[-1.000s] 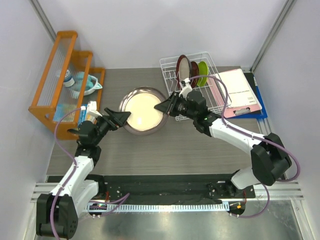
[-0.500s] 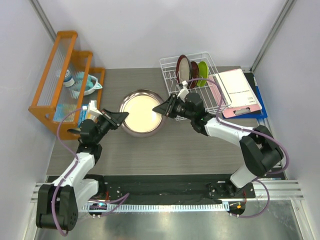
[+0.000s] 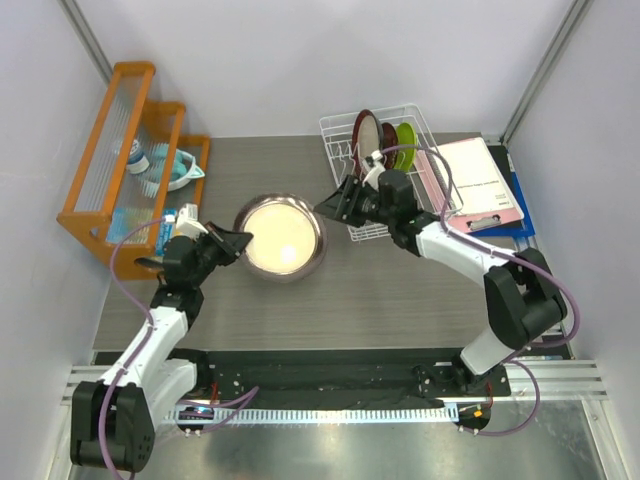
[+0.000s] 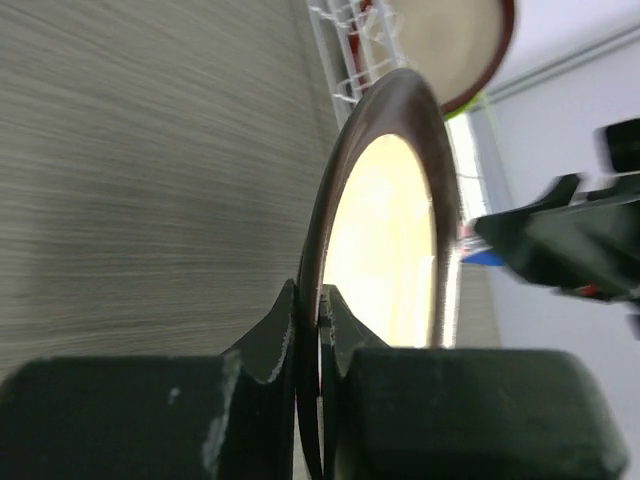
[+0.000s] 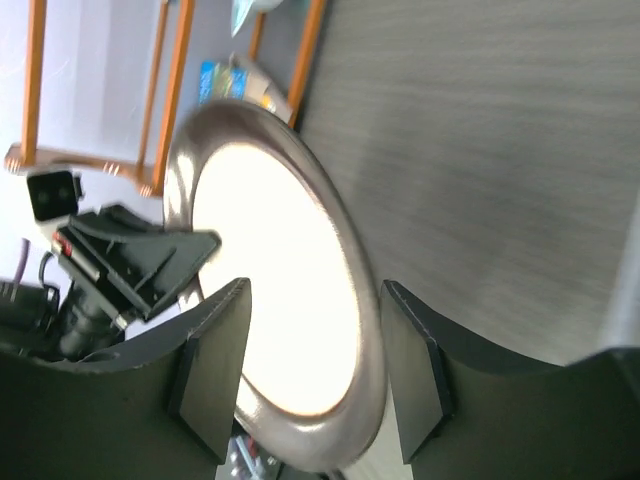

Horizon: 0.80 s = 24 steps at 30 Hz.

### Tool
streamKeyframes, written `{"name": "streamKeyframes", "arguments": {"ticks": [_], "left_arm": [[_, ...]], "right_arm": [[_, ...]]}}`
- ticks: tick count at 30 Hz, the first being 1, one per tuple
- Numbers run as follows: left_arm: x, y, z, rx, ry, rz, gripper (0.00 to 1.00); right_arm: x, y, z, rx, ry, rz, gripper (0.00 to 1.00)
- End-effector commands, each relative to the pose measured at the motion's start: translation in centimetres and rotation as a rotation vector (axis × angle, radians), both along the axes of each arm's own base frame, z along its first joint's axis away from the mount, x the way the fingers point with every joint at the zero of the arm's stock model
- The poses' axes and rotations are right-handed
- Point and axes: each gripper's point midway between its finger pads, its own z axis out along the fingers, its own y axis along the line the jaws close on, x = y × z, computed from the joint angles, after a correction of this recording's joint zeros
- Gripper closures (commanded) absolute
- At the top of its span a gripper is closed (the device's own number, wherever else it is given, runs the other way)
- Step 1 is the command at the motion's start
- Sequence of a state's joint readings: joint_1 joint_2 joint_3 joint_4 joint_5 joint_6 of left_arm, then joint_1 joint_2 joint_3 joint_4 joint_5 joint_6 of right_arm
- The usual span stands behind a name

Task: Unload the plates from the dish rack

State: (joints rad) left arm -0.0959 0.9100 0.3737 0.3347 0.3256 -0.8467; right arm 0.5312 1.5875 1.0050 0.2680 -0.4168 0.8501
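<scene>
The grey-rimmed cream plate [image 3: 280, 240] is out over the table, left of the white wire dish rack [image 3: 436, 208]. My left gripper [image 3: 240, 240] is shut on its left rim; in the left wrist view both fingers [image 4: 287, 322] pinch the rim of that plate [image 4: 385, 230]. My right gripper [image 3: 325, 206] stands open at the plate's right edge, its jaws either side of the rim [image 5: 360, 330] without touching. Still upright in the rack are the dark-red-rimmed cream plate [image 3: 366, 135], the smaller dark red plate [image 3: 388, 140] and the lime green plate [image 3: 405, 146].
An orange wooden shelf [image 3: 125, 105] with small items runs along the left wall. A pink clipboard [image 3: 480, 185] lies on a blue folder right of the rack. Grey walls close in on both sides.
My left gripper has shut on the plate's left rim. My right gripper has opened off the right rim and drawn back toward the rack. The plate has shifted slightly down.
</scene>
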Motion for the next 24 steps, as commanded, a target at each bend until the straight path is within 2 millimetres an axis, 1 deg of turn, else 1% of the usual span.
{"name": "streamKeyframes", "arguments": {"ticks": [1, 2, 3, 4, 6, 7, 8, 13, 15, 16, 17, 18, 19, 20, 21, 22, 23, 24], "left_arm": [[0.9, 2.8, 0.4, 0.132, -0.021, 0.118, 1.0], [0.9, 2.9, 0.3, 0.138, -0.016, 0.126, 1.0], [1.0, 3.5, -0.1, 0.156, 0.014, 0.158, 1.0], [1.0, 3.7, -0.3, 0.169, 0.025, 0.164, 1.0], [1.0, 4.1, -1.0, 0.187, 0.04, 0.176, 1.0], [0.9, 4.1, -1.1, 0.189, 0.038, 0.179, 1.0], [0.7, 4.2, -1.6, 0.19, 0.043, 0.183, 1.0], [0.5, 4.9, -2.6, 0.203, 0.05, 0.219, 1.0], [0.3, 6.0, -3.4, 0.225, 0.078, 0.27, 1.0], [0.2, 6.1, -3.6, 0.231, 0.088, 0.28, 1.0], [0.1, 7.1, -4.2, 0.256, 0.11, 0.325, 1.0], [0.0, 7.5, -4.4, 0.266, 0.123, 0.346, 1.0], [0.0, 8.0, -4.7, 0.278, 0.135, 0.367, 1.0], [-0.1, 8.6, -5.0, 0.297, 0.155, 0.394, 1.0], [-0.2, 9.0, -5.4, 0.314, 0.171, 0.412, 1.0], [-0.3, 9.4, -5.6, 0.327, 0.186, 0.428, 1.0], [-0.3, 9.7, -5.8, 0.341, 0.202, 0.439, 1.0], [-0.3, 10.2, -5.9, 0.355, 0.214, 0.464, 0.96]], "right_arm": [[2.1, -3.2, 8.9, 0.003, -0.24, -0.072, 0.4], [2.4, -3.8, 9.1, -0.006, -0.244, -0.088, 0.4], [2.8, -4.6, 9.0, -0.021, -0.243, -0.108, 0.39], [2.9, -5.1, 9.4, -0.025, -0.254, -0.119, 0.39], [3.2, -6.0, 9.2, -0.05, -0.255, -0.138, 0.39], [3.4, -6.5, 9.5, -0.057, -0.266, -0.151, 0.39], [3.6, -6.7, 9.3, -0.063, -0.263, -0.157, 0.39], [4.4, -7.5, 8.6, -0.083, -0.248, -0.165, 0.39], [5.2, -8.0, 7.7, -0.101, -0.229, -0.179, 0.39], [5.8, -8.3, 7.7, -0.113, -0.231, -0.194, 0.39], [6.5, -8.9, 6.9, -0.134, -0.212, -0.207, 0.39], [6.8, -9.3, 6.0, -0.165, -0.185, -0.216, 0.39], [7.8, -10.1, 6.4, -0.199, -0.192, -0.26, 0.39], [8.4, -10.3, 5.5, -0.248, -0.198, -0.263, 0.39], [8.8, -11.1, 4.8, -0.301, -0.178, -0.287, 0.39], [9.7, -11.5, 5.5, -0.329, -0.199, -0.315, 0.39], [10.7, -12.6, 5.5, -0.389, -0.222, -0.362, 0.39], [11.2, -13.0, 4.1, -0.438, -0.193, -0.371, 0.39]]}}
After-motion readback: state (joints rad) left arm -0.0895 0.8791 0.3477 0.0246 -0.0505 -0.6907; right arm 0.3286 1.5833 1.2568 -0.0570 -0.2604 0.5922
